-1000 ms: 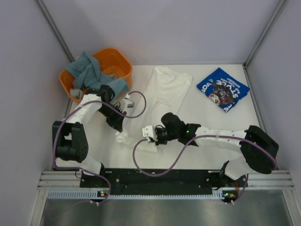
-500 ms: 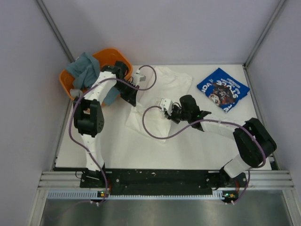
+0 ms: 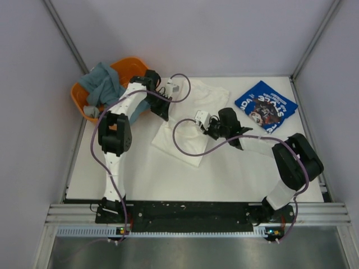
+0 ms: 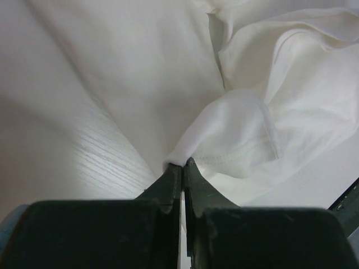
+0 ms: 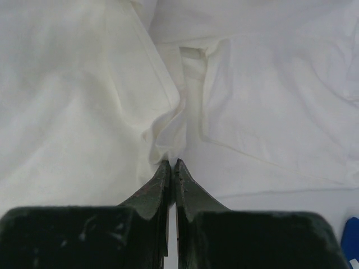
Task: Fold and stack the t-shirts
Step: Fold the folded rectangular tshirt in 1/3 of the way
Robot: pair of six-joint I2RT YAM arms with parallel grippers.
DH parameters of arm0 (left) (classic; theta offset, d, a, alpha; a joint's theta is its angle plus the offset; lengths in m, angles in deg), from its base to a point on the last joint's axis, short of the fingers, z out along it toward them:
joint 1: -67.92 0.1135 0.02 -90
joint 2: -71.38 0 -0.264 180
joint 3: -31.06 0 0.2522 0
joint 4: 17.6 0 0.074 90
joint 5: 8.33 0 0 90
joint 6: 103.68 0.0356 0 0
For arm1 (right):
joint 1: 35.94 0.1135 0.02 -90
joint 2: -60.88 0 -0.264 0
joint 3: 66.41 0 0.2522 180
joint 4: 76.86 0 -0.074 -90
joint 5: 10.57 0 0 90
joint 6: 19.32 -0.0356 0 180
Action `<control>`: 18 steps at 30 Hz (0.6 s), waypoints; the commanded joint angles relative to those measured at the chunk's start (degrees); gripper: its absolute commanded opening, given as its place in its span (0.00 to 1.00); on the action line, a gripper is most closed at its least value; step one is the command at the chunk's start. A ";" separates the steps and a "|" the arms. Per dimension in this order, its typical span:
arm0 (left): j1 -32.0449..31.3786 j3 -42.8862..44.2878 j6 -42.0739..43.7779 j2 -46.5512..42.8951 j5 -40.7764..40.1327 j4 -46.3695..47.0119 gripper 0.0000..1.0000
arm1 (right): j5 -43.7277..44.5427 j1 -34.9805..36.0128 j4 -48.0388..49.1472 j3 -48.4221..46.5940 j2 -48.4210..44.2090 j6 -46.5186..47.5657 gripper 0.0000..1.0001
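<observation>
The white t-shirt [image 3: 182, 137] lies folded over on the table's middle, plain white side up; no print shows. My left gripper [image 3: 166, 115] is shut on a pinch of its cloth [image 4: 224, 134] at the shirt's left side. My right gripper [image 3: 208, 130] is shut on another fold of the same shirt [image 5: 168, 134] at its right side. The royal-blue t-shirt [image 3: 265, 106] with white lettering lies folded at the back right of the table; a corner of it shows in the right wrist view [image 5: 350, 244].
An orange basket [image 3: 130, 75] with grey-teal cloth [image 3: 104, 84] hanging out stands at the back left, close behind my left arm. Grey walls close the table on three sides. Purple cables loop over the white shirt.
Both grippers have carried the white shirt's near edge away from me toward the back, folding the shirt over itself. The blue shirt has not moved.
</observation>
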 commanded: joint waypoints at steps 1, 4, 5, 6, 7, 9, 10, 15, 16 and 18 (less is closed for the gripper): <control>-0.20 2.25 -2.26 1.50 -1.63 3.30 0.00 | 1.10 -1.08 -0.32 -4.00 1.60 2.56 0.00; -0.20 2.25 -3.23 2.47 -2.51 4.35 0.00 | 3.73 -1.17 -1.64 -4.36 1.96 3.53 0.00; -0.20 2.25 -3.67 2.64 -2.86 4.88 0.00 | 4.70 -1.17 -2.25 -4.79 2.39 3.89 0.00; -0.20 2.43 -4.19 2.82 -3.21 5.67 0.00 | 6.36 -1.17 -3.48 -5.49 3.09 4.15 0.00; -0.20 2.60 -4.63 2.91 -3.21 6.29 0.00 | 7.51 -1.08 -4.36 -6.37 3.88 4.33 0.00; -0.20 2.69 -4.99 2.73 -2.60 8.30 0.12 | 9.70 -1.17 -6.47 -8.22 5.99 5.03 0.00; -0.28 2.69 -4.99 2.56 -2.16 9.01 0.25 | 11.02 -1.17 -6.83 -9.01 6.87 5.21 0.01; -0.37 5.93 -2.54 1.42 -3.12 10.07 0.48 | 20.26 -2.31 -7.27 -13.31 11.62 2.23 0.42; -0.37 6.64 -1.66 0.80 -3.39 9.98 0.48 | 20.17 -3.01 -7.27 -14.19 11.62 0.74 0.49; -0.55 7.09 1.24 -1.74 -3.13 9.90 0.49 | 18.60 -4.94 -7.70 -16.12 10.75 -3.56 0.53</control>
